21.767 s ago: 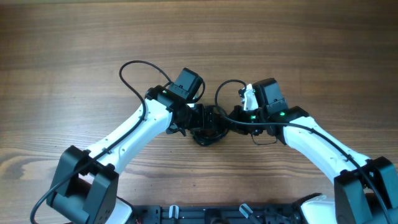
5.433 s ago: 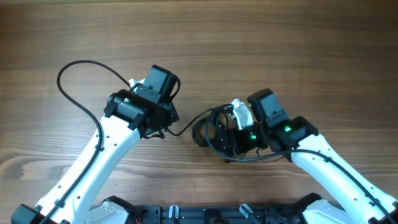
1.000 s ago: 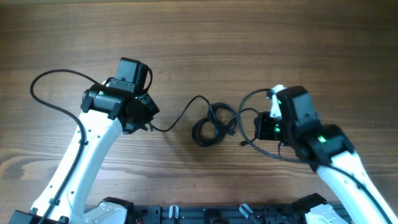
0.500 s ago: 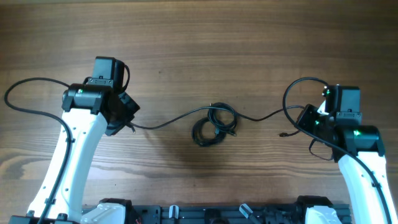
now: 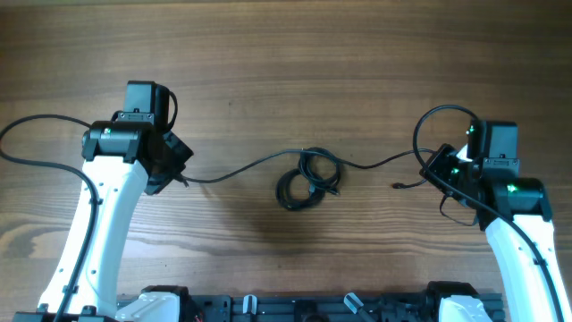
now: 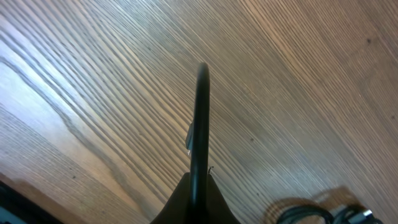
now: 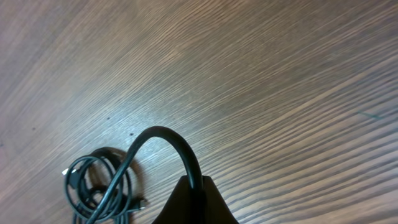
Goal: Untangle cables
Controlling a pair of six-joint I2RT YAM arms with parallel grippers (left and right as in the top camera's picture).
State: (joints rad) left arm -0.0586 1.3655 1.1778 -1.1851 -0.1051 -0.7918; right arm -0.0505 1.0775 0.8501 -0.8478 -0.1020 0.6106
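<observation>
While the two arms are held wide apart over the wooden table (image 5: 286, 54), the cables (image 5: 307, 179) are seen as a small coil at its middle, between them. The left gripper (image 5: 181, 177) is clamped fully shut on a thin black strand (image 5: 241, 167) that is drawn from it to the coil. The right gripper (image 5: 431, 168) is likewise closed on the same strand (image 5: 380, 164), which runs on across the coil. A loose plug end (image 5: 398, 186) is seen just left of that gripper. From each wrist, the pinched cord is shown arching out from between the closed jaws.
</observation>
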